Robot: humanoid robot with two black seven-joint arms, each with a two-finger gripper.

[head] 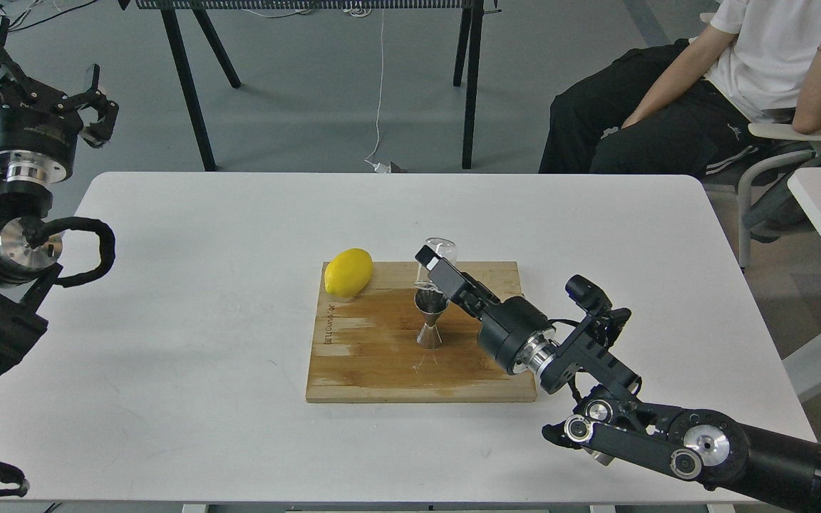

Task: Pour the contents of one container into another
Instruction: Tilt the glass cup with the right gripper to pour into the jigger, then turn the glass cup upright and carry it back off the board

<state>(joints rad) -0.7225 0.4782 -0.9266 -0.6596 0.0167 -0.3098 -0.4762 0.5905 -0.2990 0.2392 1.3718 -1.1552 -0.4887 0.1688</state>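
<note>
The right gripper has its two fingers closed around the clear cup. The cup sticks up past the jaws and leans over, with its low end pointing down. I think it is tipped like this so that what is inside can run out.

Right under the jaws stands the steel jigger, upright, with its open top facing up. It sits there so it can catch the pour. Cup and jigger look very close, but I cannot tell if they touch, and I cannot see any drink falling.

The jigger stands on a wooden board, which I guess is there to keep spills off the white table. A yellow lemon lies on the board, off to the side of the jaws and not touching them.

There is dark writing burned along the board's edge (too small and sideways for me to read).

The left gripper waits up high, far away, with its jaws spread and nothing in them.
</note>
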